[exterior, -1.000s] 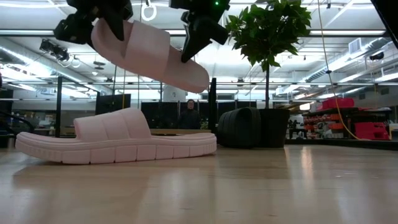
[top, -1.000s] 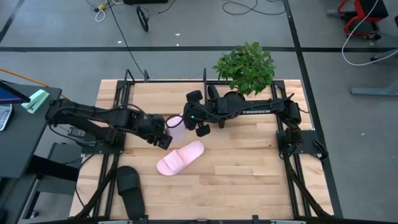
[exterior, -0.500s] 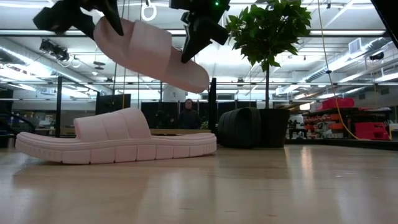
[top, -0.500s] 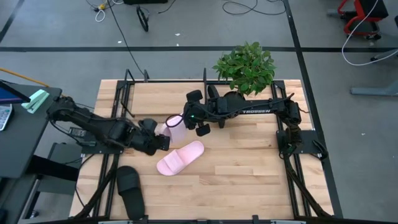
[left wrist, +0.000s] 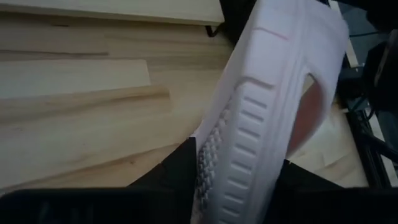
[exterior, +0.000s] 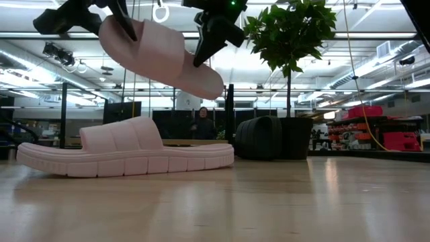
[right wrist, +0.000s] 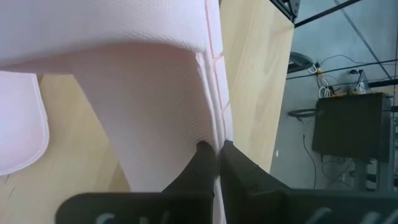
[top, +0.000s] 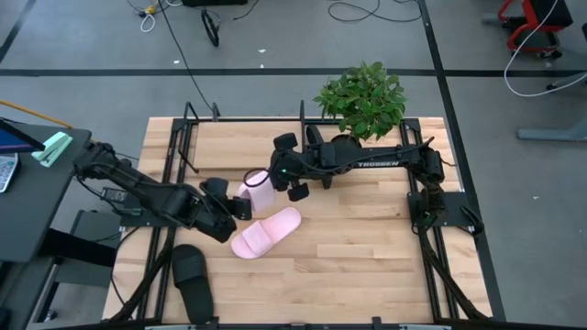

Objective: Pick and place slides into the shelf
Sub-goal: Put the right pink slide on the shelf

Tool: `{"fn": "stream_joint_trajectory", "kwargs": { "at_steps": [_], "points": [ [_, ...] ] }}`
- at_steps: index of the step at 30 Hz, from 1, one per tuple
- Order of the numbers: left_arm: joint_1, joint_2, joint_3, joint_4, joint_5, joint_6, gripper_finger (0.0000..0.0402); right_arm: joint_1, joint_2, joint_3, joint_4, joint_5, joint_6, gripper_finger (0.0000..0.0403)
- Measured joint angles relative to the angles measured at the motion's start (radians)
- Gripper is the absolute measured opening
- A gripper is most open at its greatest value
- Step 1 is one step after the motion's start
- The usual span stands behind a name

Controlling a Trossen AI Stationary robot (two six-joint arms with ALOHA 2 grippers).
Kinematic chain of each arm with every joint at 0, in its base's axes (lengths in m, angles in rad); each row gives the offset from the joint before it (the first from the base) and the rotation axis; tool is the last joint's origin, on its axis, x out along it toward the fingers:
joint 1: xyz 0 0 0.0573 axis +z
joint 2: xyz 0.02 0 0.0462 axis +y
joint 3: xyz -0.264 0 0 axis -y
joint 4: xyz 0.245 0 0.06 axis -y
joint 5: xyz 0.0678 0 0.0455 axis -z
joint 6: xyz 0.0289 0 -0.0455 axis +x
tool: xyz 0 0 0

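Note:
One pale pink slide (top: 258,191) (exterior: 161,57) is up in the air over the middle of the table, between both grippers. My right gripper (top: 280,179) (exterior: 211,40) is shut on it. My left gripper (top: 234,206) (left wrist: 236,180) is open, its fingers on either side of the slide's raised end (left wrist: 242,155); whether they touch it does not show. The second pink slide (top: 266,231) (exterior: 127,151) lies sole down on the table below. A black slide (top: 193,275) lies at the near left. The shelf's thin black tubes (top: 190,119) stand at the far left. My right gripper pinches a thin side edge of the pink slide (right wrist: 214,124), beside its strap (right wrist: 112,25), between the two shut fingers (right wrist: 202,155). The fingers come from above, slanting down (exterior: 205,50). The slide is lifted clear and tilted, its end at my left gripper higher (exterior: 111,30).
A potted plant (top: 362,96) (exterior: 292,60) stands at the far edge, with a dark rounded thing (exterior: 259,138) beside its pot. Black arm frames run along the left (top: 170,183) and right (top: 431,202) sides. A person (exterior: 201,122) stands far back in the room.
My left gripper has stayed at the raised pink slide's end, and its fingers stand closer together. The slide has stayed in my right gripper, almost unmoved, and shows more fully from above.

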Motion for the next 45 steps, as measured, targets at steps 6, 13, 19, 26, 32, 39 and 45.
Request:
{"fn": "stream_joint_trajectory", "kwargs": {
  "at_steps": [6, 13, 19, 26, 32, 39, 45],
  "points": [
    [-0.008, 0.004, 0.0, -0.009, -0.016, -0.017, 0.0046, 0.0, 0.0, 0.0, 0.003, 0.0, 0.0, 0.0021],
    [-0.009, 0.0, 0.0, -0.03, -0.031, -0.033, 0.0042, 0.0, -0.005, 0.002, 0.003, -0.016, 0.002, 0.0088],
    [-0.01, 0.0, 0.0, -0.104, -0.052, -0.109, 0.0062, 0.001, -0.038, 0.002, -0.001, -0.023, -0.007, 0.0169],
    [-0.075, 0.0, 0.0, -0.209, -0.247, -0.362, 0.0042, 0.001, -0.11, 0.002, 0.0, 0.006, 0.03, 0.0232],
    [-0.098, 0.023, 0.0, -0.31, -0.329, -0.577, 0.0058, 0.001, -0.171, 0.002, 0.003, 0.005, 0.125, 0.0234],
    [-0.072, 0.062, 0.0, -0.24, -0.502, -0.572, 0.0041, 0.001, -0.222, 0.002, 0.013, -0.074, 0.354, 0.0224],
    [-0.045, 0.057, 0.0, -0.168, -0.718, -0.556, 0.0055, 0.001, -0.233, 0.002, 0.053, -0.118, 0.385, 0.0217]
  ]
}}
